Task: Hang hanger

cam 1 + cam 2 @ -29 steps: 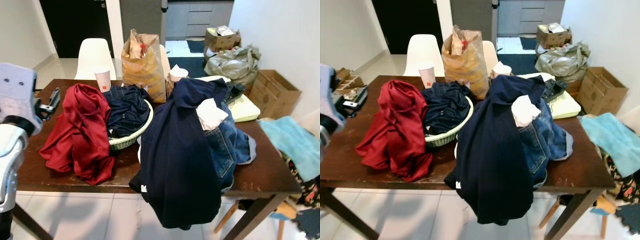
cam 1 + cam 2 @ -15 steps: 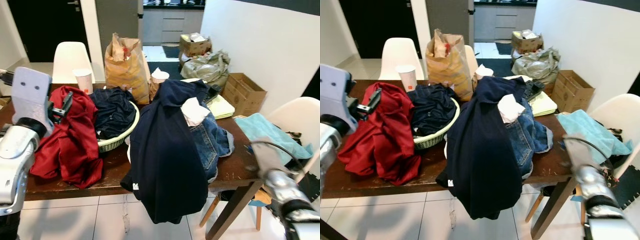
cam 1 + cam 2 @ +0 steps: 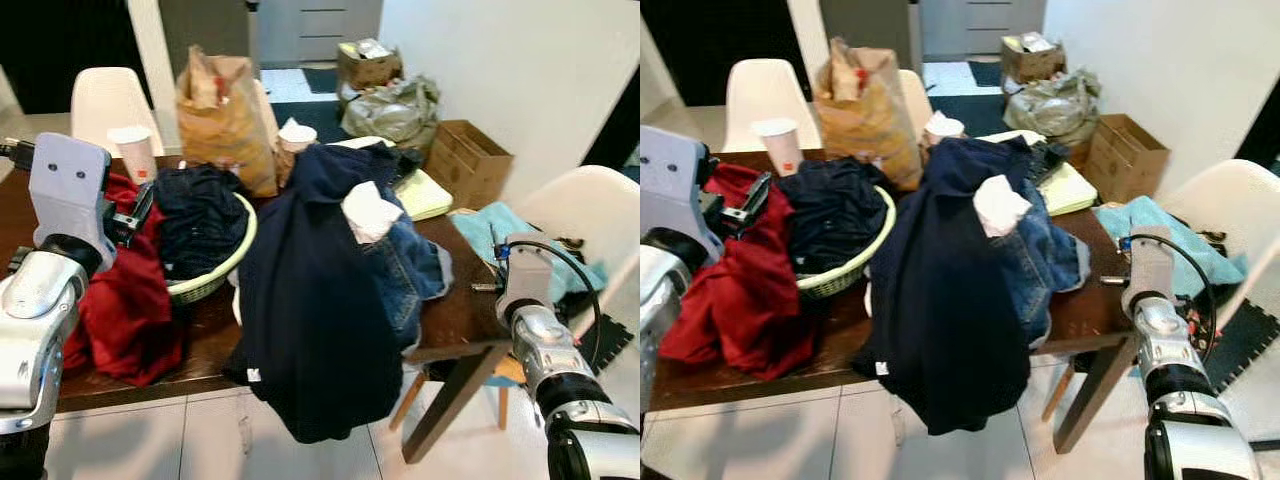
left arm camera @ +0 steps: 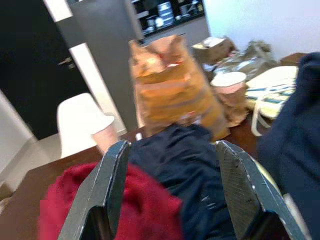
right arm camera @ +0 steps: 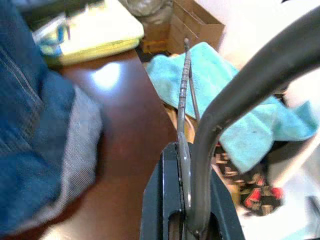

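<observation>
My right gripper (image 5: 182,200) is shut on a hanger (image 5: 240,95): a dark curved bar with a thin metal hook (image 5: 185,90). In the eye views this gripper (image 3: 512,283) is beside the right corner of the brown table (image 3: 455,320), and the dark bar (image 3: 585,290) arcs behind it. My left gripper (image 4: 170,150) is open with nothing between its fingers. It hovers over a red garment (image 3: 125,300) at the table's left, next to a basket (image 3: 215,275) of dark clothes.
A navy jacket (image 3: 320,300) hangs over the table's front edge, with jeans (image 3: 405,270) beside it. A paper bag (image 3: 220,110) and a cup (image 3: 133,150) stand at the back. A teal towel (image 3: 500,225) lies on a white chair (image 3: 580,210) at the right. A cardboard box (image 3: 465,160) sits behind.
The camera has swung right and nearer the table. My right arm has come down at the table's right corner with the hanger. My left arm has come up over the red garment.
</observation>
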Controlling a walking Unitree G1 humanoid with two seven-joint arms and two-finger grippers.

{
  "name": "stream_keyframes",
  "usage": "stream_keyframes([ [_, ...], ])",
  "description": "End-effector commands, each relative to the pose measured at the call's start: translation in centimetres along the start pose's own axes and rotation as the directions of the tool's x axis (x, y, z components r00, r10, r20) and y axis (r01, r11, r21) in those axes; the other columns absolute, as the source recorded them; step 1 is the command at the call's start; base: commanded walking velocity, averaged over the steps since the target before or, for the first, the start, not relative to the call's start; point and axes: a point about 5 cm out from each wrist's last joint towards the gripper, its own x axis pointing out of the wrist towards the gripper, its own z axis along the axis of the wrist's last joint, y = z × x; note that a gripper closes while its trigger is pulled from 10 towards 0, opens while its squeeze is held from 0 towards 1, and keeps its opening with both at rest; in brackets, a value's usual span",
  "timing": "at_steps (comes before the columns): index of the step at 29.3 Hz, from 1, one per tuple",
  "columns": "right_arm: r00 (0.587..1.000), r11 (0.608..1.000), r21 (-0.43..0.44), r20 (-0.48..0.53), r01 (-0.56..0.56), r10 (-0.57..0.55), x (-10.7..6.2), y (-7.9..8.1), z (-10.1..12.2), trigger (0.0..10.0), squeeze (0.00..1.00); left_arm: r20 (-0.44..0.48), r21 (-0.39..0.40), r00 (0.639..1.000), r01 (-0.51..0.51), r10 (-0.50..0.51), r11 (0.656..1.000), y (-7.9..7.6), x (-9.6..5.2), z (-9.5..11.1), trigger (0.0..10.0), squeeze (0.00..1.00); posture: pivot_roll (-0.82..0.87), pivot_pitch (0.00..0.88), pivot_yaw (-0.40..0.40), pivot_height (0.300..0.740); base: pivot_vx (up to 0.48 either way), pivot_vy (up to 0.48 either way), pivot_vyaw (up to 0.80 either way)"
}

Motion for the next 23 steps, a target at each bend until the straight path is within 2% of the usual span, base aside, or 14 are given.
stream_keyframes([
  [1, 0.957, 0.987, 0.089, 0.27, -0.134, 0.106, 0.7, 2.7, 7.7, 10.0, 0.0, 0.015, -0.008, 1.0, 0.016, -0.016, 1.0, -0.6, -0.2, 0.0, 10.0, 0.0, 0.0, 0.0, -0.02, 0.736, 0.0, 0.0, 0.0],
  [3, 0.952, 0.981, 0.124, 0.287, -0.148, 0.107, 0.7, 2.9, 8.3, 10.0, 0.0, 0.015, -0.011, 1.0, 0.018, -0.018, 1.0, -0.7, -0.2, 0.0, 10.0, 0.0, 0.0, 0.0, -0.02, 0.736, 0.0, 0.0, 0.0],
  [4, 0.935, 0.968, 0.167, 0.331, -0.188, 0.125, 0.6, 3.3, 9.9, 10.0, 0.0, 0.013, -0.036, 1.0, 0.022, -0.021, 0.999, -0.9, -0.3, -0.2, 10.0, 0.0, 0.0, 0.0, -0.017, 0.736, 0.0, 0.0, 0.0],
  [7, 0.921, 0.962, 0.172, 0.364, -0.213, 0.139, 0.4, 3.6, 11.1, 10.0, 0.0, 0.011, -0.067, 1.0, 0.021, -0.02, 0.998, -1.0, -0.4, -0.4, 10.0, 0.0, 0.0, 0.0, -0.017, 0.736, 0.0, 0.0, 0.0],
  [8, 0.898, 0.943, 0.207, 0.409, -0.262, 0.159, 0.1, 4.0, 12.9, 10.0, 0.0, 0.003, -0.112, 1.0, 0.008, -0.008, 0.994, -1.0, -0.7, -1.0, 10.0, 0.0, 0.0, 0.0, -0.014, 0.736, 0.0, 0.0, 0.0],
  [9, 0.898, 0.943, 0.207, 0.409, -0.262, 0.159, 0.1, 4.0, 12.9, 10.0, 0.0, 0.003, -0.112, 1.0, 0.008, -0.008, 0.994, -1.0, -0.7, -1.0, 10.0, 0.0, 0.0, 0.0, -0.014, 0.736, 0.0, 0.0, 0.0],
  [11, 0.84, 0.892, 0.245, 0.495, -0.381, 0.223, -0.7, 5.1, 16.1, 10.0, 0.0, -0.028, -0.158, 0.998, -0.055, 0.051, 0.986, -0.6, -1.7, -2.6, 10.0, 0.0, 0.0, 0.0, -0.014, 0.736, 0.0, 0.0, 0.0],
  [12, 0.84, 0.892, 0.245, 0.495, -0.381, 0.223, -0.7, 5.1, 16.1, 10.0, 0.0, -0.028, -0.158, 0.998, -0.055, 0.051, 0.986, -0.6, -1.7, -2.6, 10.0, 0.0, 0.0, 0.0, -0.014, 0.736, 0.0, 0.0, 0.0],
  [14, 0.795, 0.855, 0.238, 0.538, -0.461, 0.279, -1.4, 6.1, 17.8, 10.0, 0.0, -0.05, -0.178, 0.991, -0.128, 0.121, 0.976, 0.4, -2.5, -3.6, 10.0, 0.0, 0.0, 0.0, -0.016, 0.736, 0.0, 0.0, 0.0],
  [17, 0.781, 0.845, 0.229, 0.548, -0.483, 0.299, -1.6, 6.4, 18.2, 10.0, 0.0, -0.057, -0.187, 0.987, -0.16, 0.152, 0.969, 0.8, -2.8, -4.0, 10.0, 0.0, 0.0, 0.0, -0.016, 0.736, 0.0, 0.0, 0.0],
  [18, 0.772, 0.844, 0.206, 0.551, -0.495, 0.318, -1.8, 6.9, 18.6, 10.0, 0.0, -0.083, -0.199, 0.975, -0.221, 0.208, 0.955, 1.6, -3.2, -4.7, 10.0, 0.0, 0.0, 0.0, -0.017, 0.736, 0.0, 0.0, 0.0],
  [19, 0.772, 0.844, 0.206, 0.551, -0.495, 0.318, -1.8, 6.9, 18.6, 10.0, 0.0, -0.083, -0.199, 0.975, -0.221, 0.208, 0.955, 1.6, -3.2, -4.7, 10.0, 0.0, 0.0, 0.0, -0.017, 0.736, 0.0, 0.0, 0.0],
  [21, 0.764, 0.841, 0.192, 0.552, -0.506, 0.334, -2.0, 7.5, 18.9, 10.0, 0.0, -0.14, -0.214, 0.946, -0.318, 0.293, 0.924, 2.9, -4.1, -6.1, 10.0, 0.0, 0.0, 0.0, -0.019, 0.736, 0.0, 0.0, 0.0],
  [23, 0.762, 0.837, 0.192, 0.551, -0.512, 0.339, -2.1, 7.7, 19.0, 10.0, 0.0, -0.155, -0.219, 0.937, -0.342, 0.314, 0.914, 3.2, -4.5, -6.6, 10.0, 0.0, 0.0, 0.0, -0.019, 0.736, 0.0, 0.0, 0.0],
])
